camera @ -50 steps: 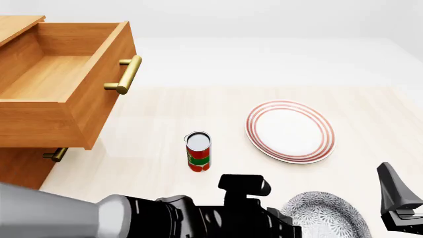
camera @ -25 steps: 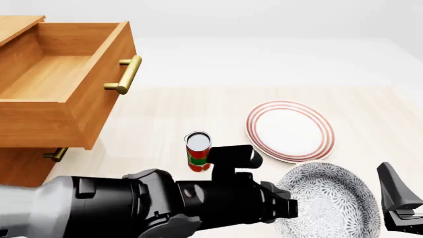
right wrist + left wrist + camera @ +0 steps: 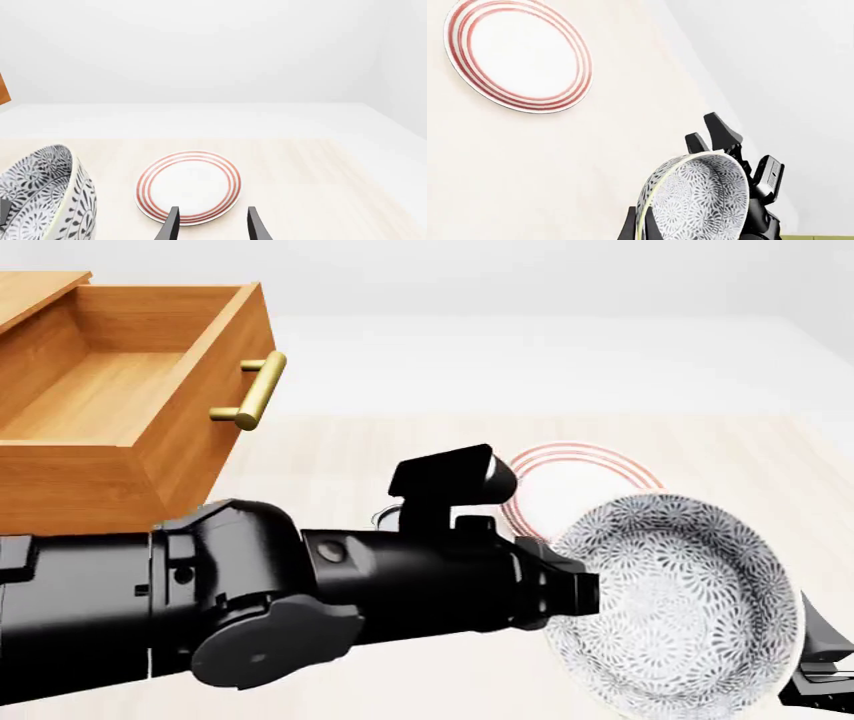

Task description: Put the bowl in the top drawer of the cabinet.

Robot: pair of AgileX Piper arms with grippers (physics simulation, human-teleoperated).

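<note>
The bowl (image 3: 681, 605), white with dense blue-grey floral speckles, hangs above the table at the right, tilted on edge with its inside facing the front camera. My left gripper (image 3: 577, 592) is shut on the bowl's left rim. In the left wrist view its fingers (image 3: 630, 227) clamp the bowl (image 3: 697, 200) at the edge. The top drawer (image 3: 134, 390) stands pulled out of the cabinet (image 3: 34, 285) at the far left, nothing in it, its brass handle (image 3: 254, 390) facing right. My right gripper (image 3: 212, 225) is open, low at the right behind the bowl.
A flat white plate with red rings (image 3: 189, 186) lies on the table past the bowl, partly covered by it in the front view (image 3: 574, 455). My left arm (image 3: 267, 600) spans the lower front view and hides the table beneath it.
The left arm has risen and swung forward, lifting the bowl up off the table. The bowl now covers part of the plate, and the arm hides the can. The right gripper stayed put.
</note>
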